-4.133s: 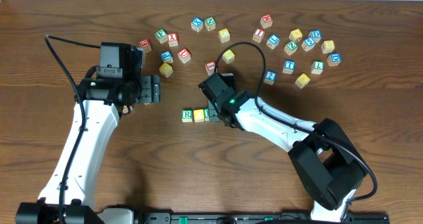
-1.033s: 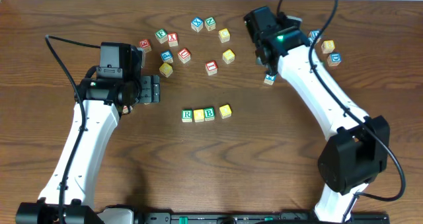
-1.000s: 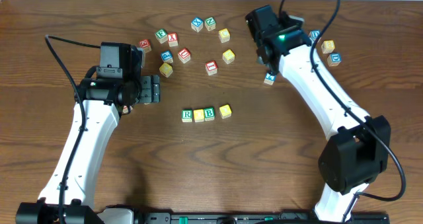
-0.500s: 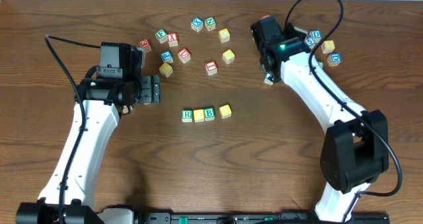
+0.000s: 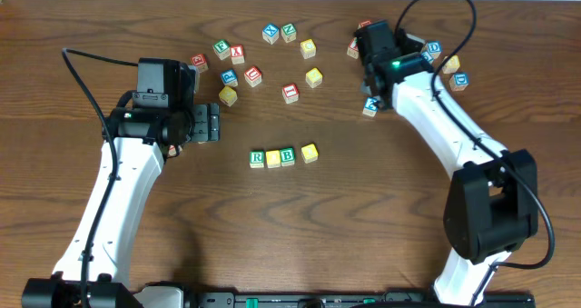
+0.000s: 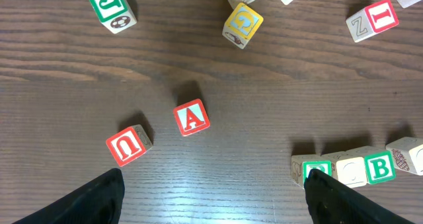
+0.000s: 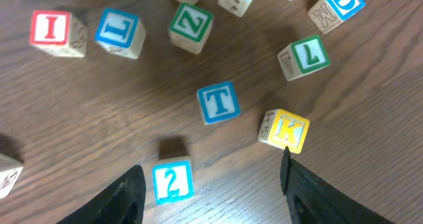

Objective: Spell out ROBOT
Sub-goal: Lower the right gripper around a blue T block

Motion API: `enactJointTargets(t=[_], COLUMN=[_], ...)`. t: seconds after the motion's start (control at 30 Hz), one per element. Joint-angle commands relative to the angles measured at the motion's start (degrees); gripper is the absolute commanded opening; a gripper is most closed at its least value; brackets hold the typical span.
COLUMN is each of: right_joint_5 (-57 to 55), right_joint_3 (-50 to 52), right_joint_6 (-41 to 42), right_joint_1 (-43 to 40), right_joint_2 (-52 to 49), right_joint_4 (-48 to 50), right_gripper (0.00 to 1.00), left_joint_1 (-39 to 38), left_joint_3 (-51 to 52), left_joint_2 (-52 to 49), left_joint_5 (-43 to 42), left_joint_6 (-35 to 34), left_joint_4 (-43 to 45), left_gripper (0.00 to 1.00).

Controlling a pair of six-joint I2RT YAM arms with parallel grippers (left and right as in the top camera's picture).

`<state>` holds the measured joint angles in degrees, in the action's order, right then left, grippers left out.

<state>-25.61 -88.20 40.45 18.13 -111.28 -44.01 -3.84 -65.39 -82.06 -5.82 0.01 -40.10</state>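
The T [image 7: 219, 102] lies straight ahead of the right gripper [image 7: 210, 174]. In the wrist view it sits up-frame from the gap, roughly centred between the two fingers [image 7: 129, 194], flat on the table and clear of both. Those fingers stand apart with nothing between them, so the gripper is empty.

The T is a cube, so no long axis matters. Its sides are turned only slightly off the closing line, which should suit a plain pinch.

Two neighbours crowd the approach:
- The 2 [image 7: 172, 181] sits nearer the fingers than the T does, just inside the frame-left finger.
- The K [image 7: 285, 130] sits just off the tip of the other finger.

I judge the gripper must carry forward past the 2 before it comes down. From overhead the arm hides the T.

The left gripper [image 6: 215, 184] hangs wide open and empty on the other side of the table, well apart from the T — the right arm is plainly the nearer.

Mid-table, R [image 5: 257, 158], a yellow cube [image 5: 272, 159] and B [image 5: 288, 156] touch in line. A second yellow cube [image 5: 310, 153] sits just beside B, slightly askew. The T's place is probably on that cube's far side from B.
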Motion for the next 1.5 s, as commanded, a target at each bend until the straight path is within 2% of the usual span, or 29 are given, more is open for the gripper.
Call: enactJointTargets(t=[0.0,0.2,0.37,1.0,1.47], right_joint_5=[3.1,9.0,12.6,13.6,13.8], right_joint_3=[0.3,0.3,0.3,0.4,0.4], right_joint_6=[-2.2,-6.2,-13.4,-17.4,-18.3], right_joint_1=[-3.1,-6.2,-6.1,-6.9,-8.2], right_joint_2=[-2.3,-4.2,-4.2,-4.3,-7.9], right_joint_4=[0.2,1.2,3.5,4.2,5.5], right_gripper=[0.60,0.56,0.59,0.60,0.59], left_joint_1=[0.3,0.3,0.3,0.3,0.3], left_joint_3=[0.6,0.6,0.6,0.6,0.6], left_joint_2=[0.6,0.6,0.6,0.6,0.6], left_joint_5=[0.5,0.5,0.5,0.5,0.5], left_joint_6=[0.2,0.2,0.2,0.2,0.2], left_joint_4=[-0.1,-0.1,-0.1,-0.2,0.1], left_gripper=[0.86,0.86,0.86,0.86,0.86])
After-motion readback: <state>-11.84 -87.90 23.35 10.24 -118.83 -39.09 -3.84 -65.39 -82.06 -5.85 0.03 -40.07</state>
